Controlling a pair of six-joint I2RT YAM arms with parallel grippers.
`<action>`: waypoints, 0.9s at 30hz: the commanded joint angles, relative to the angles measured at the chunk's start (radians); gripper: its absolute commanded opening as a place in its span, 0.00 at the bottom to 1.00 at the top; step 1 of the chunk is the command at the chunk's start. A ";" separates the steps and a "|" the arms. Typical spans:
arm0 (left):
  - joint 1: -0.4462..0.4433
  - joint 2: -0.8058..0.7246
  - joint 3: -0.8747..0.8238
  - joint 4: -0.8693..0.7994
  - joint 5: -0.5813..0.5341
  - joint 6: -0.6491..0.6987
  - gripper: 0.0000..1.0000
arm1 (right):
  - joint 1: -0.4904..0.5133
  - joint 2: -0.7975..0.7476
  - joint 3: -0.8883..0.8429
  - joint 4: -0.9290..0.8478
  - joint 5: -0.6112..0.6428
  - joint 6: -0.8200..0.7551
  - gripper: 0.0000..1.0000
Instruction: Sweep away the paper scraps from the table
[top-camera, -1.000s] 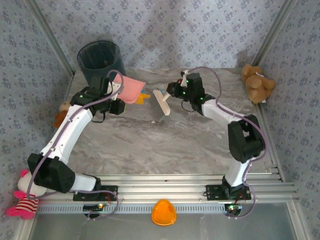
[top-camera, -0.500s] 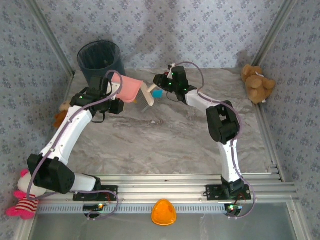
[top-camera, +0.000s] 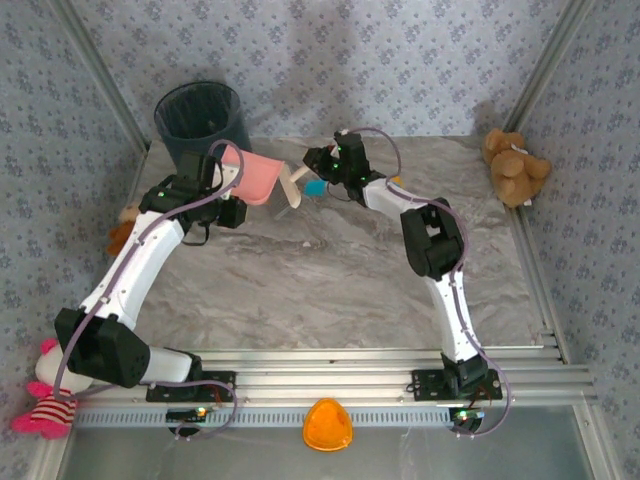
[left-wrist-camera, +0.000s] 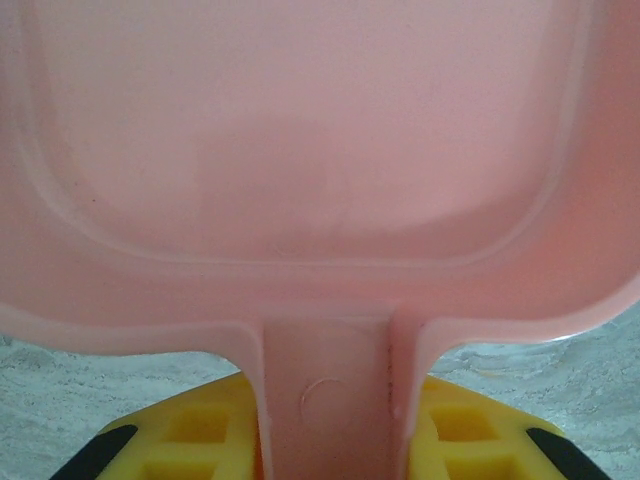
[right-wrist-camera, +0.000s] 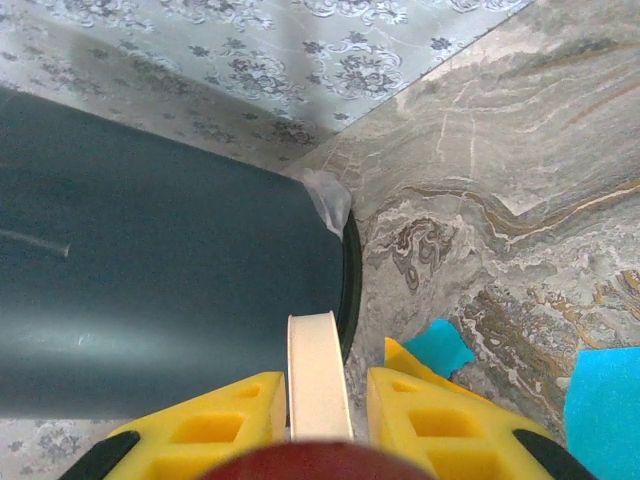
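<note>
— Grippers?
— The left gripper (left-wrist-camera: 325, 402) clamps the pink dustpan (left-wrist-camera: 320, 150) by its handle. The right gripper (right-wrist-camera: 325, 388) pinches the cream brush (right-wrist-camera: 316, 345).
— Bin?
— The dark bin (top-camera: 200, 118) is too dark inside to tell.
— Scraps?
— Cyan paper scraps (right-wrist-camera: 440, 346), flat and ragged, lie on the table (top-camera: 330, 270) just beside the brush.

Pink dustpan (left-wrist-camera: 320, 130), handle (left-wrist-camera: 325, 390) between the yellow fingers (left-wrist-camera: 200, 440) of the left hand (left-wrist-camera: 325, 445), marble table (left-wrist-camera: 60, 390) beneath.

Soft, even light all round, nothing harsh, no real glare. Faint fuzzy shadows on the table (top-camera: 300, 280) and a dim patch on the back wall (top-camera: 290, 60). Bit grainy from overhead. Slight blur up close on the dustpan (left-wrist-camera: 320, 150), slight smear on the bin (right-wrist-camera: 150, 250), sharper on the marble.
</note>
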 joint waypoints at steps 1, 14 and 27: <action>0.007 0.007 -0.002 0.020 0.001 -0.003 0.00 | 0.002 0.029 0.055 0.040 0.039 0.058 0.00; 0.008 0.022 0.004 0.011 0.004 0.003 0.00 | 0.001 0.105 0.120 -0.039 0.109 0.069 0.00; 0.008 0.047 0.014 -0.008 0.022 0.010 0.00 | -0.075 -0.089 -0.202 -0.010 0.271 0.049 0.00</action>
